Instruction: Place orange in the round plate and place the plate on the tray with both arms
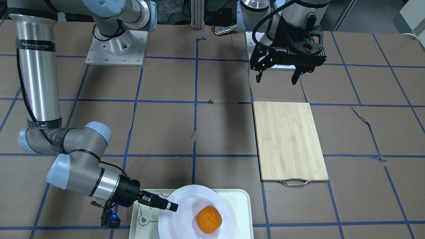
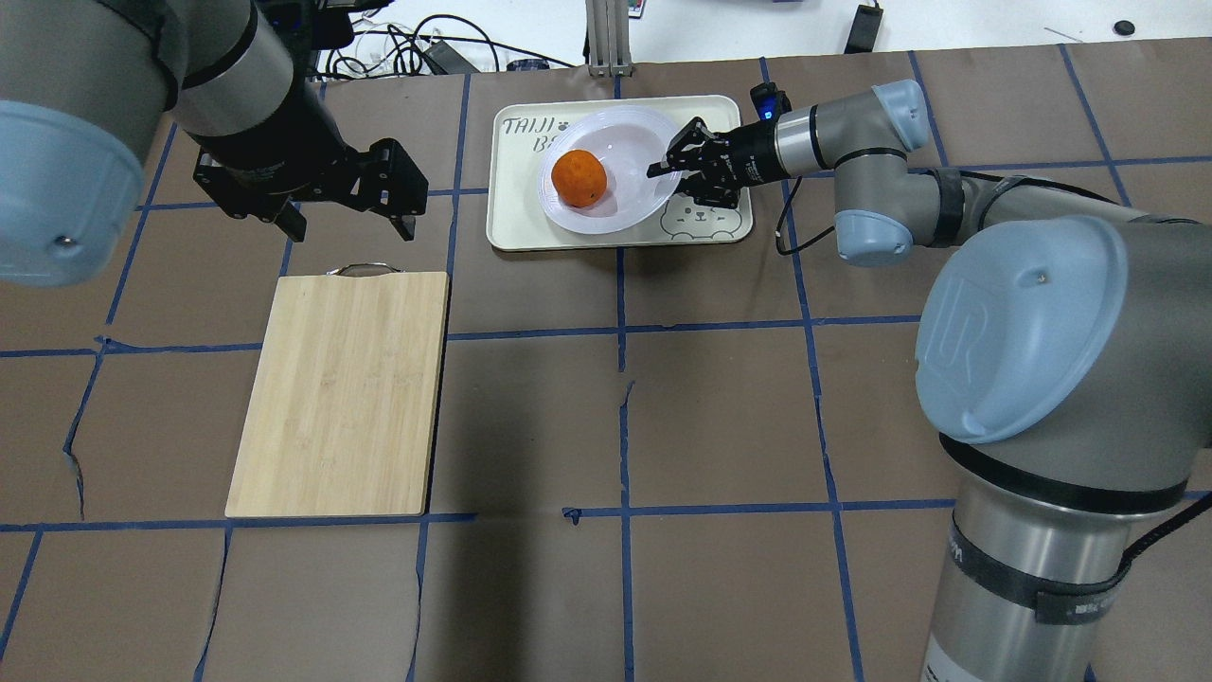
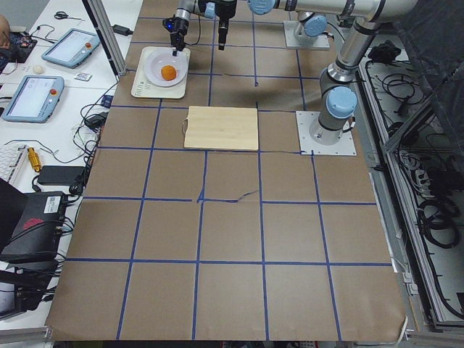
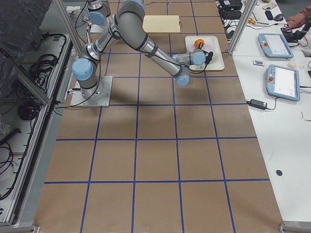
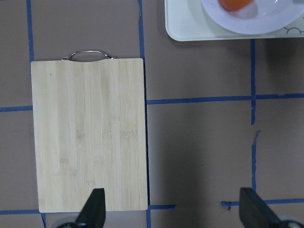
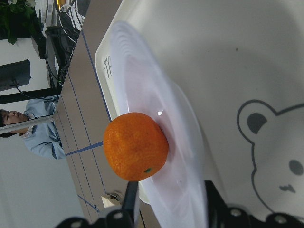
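Orange (image 2: 579, 178) sits in the sunken centre of the plate (image 2: 615, 216), which rests on the tray (image 2: 516, 225) at the tabletop's far edge. Right tool (image 2: 660, 170) is opening at the plate rim. The plate hides part of the tray lettering. Left tool (image 2: 352, 223) hangs open above the tabletop, well away from the handle of the board (image 2: 341, 393).

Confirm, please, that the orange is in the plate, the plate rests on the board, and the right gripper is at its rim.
Not quite: the overhead view shows the plate resting on the tray, not the board. The orange is in it, and the right gripper is at its rim.
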